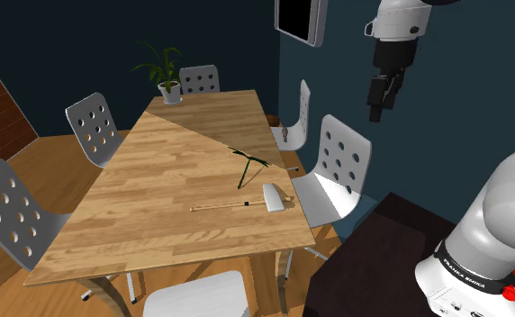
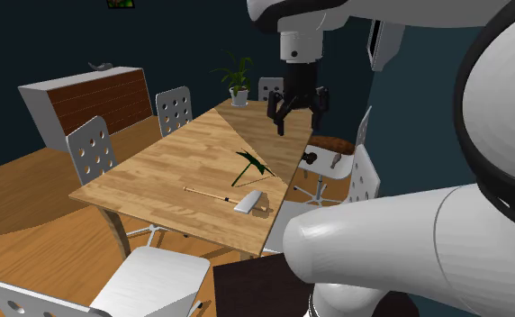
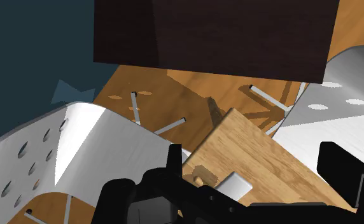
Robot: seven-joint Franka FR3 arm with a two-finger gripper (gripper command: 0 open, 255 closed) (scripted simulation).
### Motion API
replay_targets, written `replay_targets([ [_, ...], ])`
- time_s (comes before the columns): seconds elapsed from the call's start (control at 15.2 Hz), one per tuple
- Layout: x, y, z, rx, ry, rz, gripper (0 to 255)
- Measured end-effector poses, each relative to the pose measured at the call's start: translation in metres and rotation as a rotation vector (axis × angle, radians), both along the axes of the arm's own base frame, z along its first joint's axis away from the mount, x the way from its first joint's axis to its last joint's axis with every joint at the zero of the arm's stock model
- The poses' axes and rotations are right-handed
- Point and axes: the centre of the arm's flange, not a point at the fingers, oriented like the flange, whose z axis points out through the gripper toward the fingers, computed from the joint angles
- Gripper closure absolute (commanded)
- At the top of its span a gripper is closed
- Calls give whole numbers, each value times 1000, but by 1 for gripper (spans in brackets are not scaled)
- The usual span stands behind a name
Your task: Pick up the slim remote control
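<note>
Remote [image 1: 275, 198]: pale grey flat slab on the wooden table [image 1: 157, 180], near the edge at the shoulder view's right. A thin wooden stick [image 1: 220, 207] meets it. A dark green thin-stemmed item [image 1: 247, 162] lies just beyond.

The second exterior view shows my gripper [image 2: 299, 117] front-on, 2 fingers spread wide, nothing between them. The shoulder view gives it edge-on, so the spread is unreadable there. The wrist view catches the slab by the table corner, 2 white perforated chairs [image 3: 66, 146] flanking, the dark stand [image 3: 219, 32] beyond.

My arm is raised high, hand pointing down, well apart from the remote.
</note>
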Motion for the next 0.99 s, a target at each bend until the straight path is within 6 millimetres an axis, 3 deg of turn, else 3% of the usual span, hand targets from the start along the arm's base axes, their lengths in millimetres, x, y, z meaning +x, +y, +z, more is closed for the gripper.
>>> replay_targets([
  [0.2,10,5,-12,1,5,-21,0],
  [0.99,111,36,-130,12,50,-224,0],
])
